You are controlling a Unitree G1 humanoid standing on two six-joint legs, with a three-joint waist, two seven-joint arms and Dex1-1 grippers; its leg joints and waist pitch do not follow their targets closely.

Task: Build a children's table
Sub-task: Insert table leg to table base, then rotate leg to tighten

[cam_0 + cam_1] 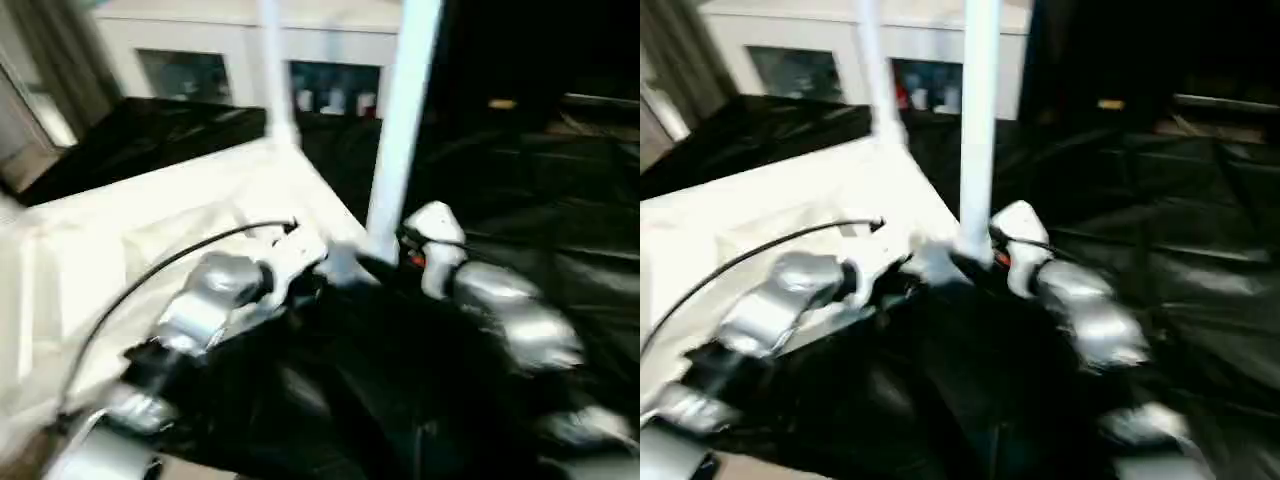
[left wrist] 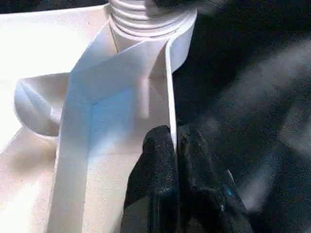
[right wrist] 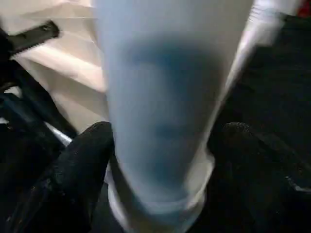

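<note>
Leg (image 3: 165,107) fitting is in hand: tabletop (image 2: 43,48) rim is grasped by left pincer (image 2: 176,145); right pincer (image 3: 165,145) is released around leg. Seating should be checked next.

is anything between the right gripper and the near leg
Nothing visible. The near leg stands right between the right gripper's two black fingers, upright at the tabletop's corner, with no other object in the gap.

Glossy white plastic tabletop (image 1: 170,220), smooth leg (image 1: 400,130)
</note>
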